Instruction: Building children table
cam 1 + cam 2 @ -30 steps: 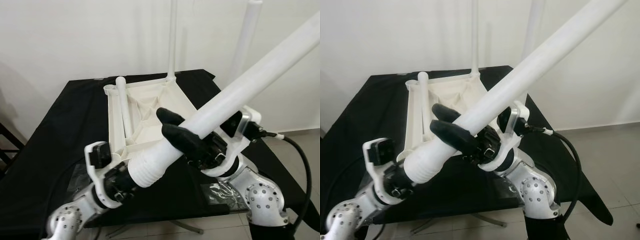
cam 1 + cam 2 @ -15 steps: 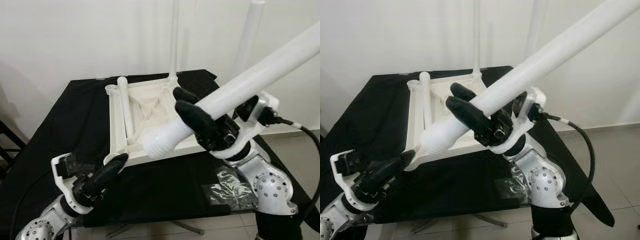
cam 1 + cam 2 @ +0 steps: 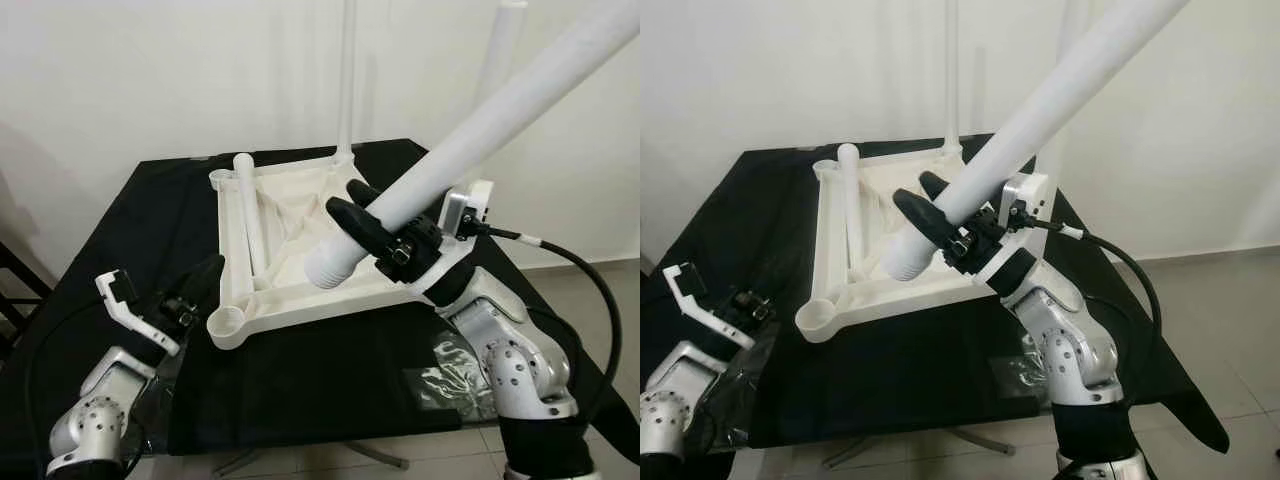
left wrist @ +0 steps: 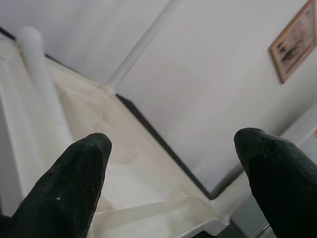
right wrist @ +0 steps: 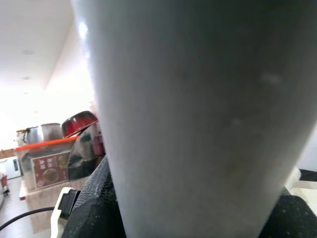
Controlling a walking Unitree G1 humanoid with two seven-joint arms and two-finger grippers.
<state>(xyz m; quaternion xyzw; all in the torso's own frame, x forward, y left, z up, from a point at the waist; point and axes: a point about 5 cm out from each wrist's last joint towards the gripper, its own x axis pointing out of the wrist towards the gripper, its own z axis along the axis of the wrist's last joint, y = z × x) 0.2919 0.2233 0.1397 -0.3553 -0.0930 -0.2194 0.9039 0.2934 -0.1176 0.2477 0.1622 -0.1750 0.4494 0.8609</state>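
Gripping table leg — right pincer, left pincer agape

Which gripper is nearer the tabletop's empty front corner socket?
Left. The left gripper, open, sits just beside the socket; the right gripper holds the leg over the tabletop.

- The table leg is smooth white plastic with a soft sheen and a ribbed end
- The upturned tabletop is matt cream plastic
- A matt black cloth covers the work table
- The left gripper has fingers of finely textured black rubber
- The right arm is brushed silver metal
- A crinkled clear plastic bag is glossy
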